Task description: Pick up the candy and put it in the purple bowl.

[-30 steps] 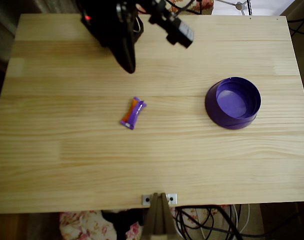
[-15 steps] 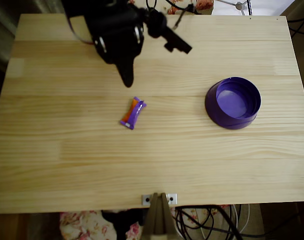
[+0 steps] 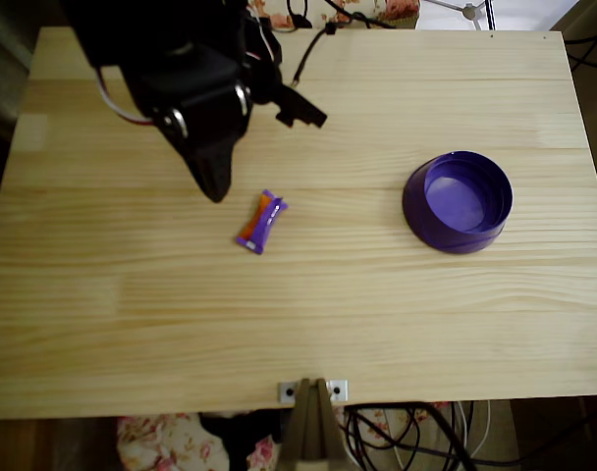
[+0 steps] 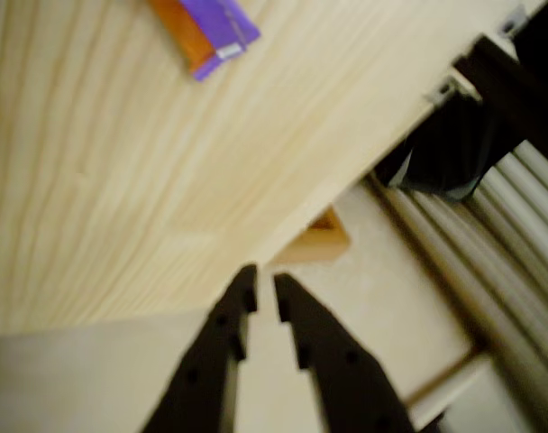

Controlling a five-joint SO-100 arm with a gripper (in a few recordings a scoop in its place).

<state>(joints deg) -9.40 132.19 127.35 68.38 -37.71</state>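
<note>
In the overhead view the claw hangs over the desk with its dark tip just to the upper left of the candy, near it but not touching. The candy lies flat on the bare wood, close to the middle of the desk, and its long axis runs on a slant from lower left to upper right in this view. So the coming move turns on a short shift to the lower right and then a descent, with the fingers set across the narrow width of the bar, I judge. In the wrist view the claw has its two black fingers almost pressed together, with only a thin slit between the tips and nothing held; it would need to spread before it can take the candy, which shows at the top edge, well ahead of the fingertips. The bowl stands far to the right, upright, empty and well apart from the candy. Nothing lies between candy and bowl.
</note>
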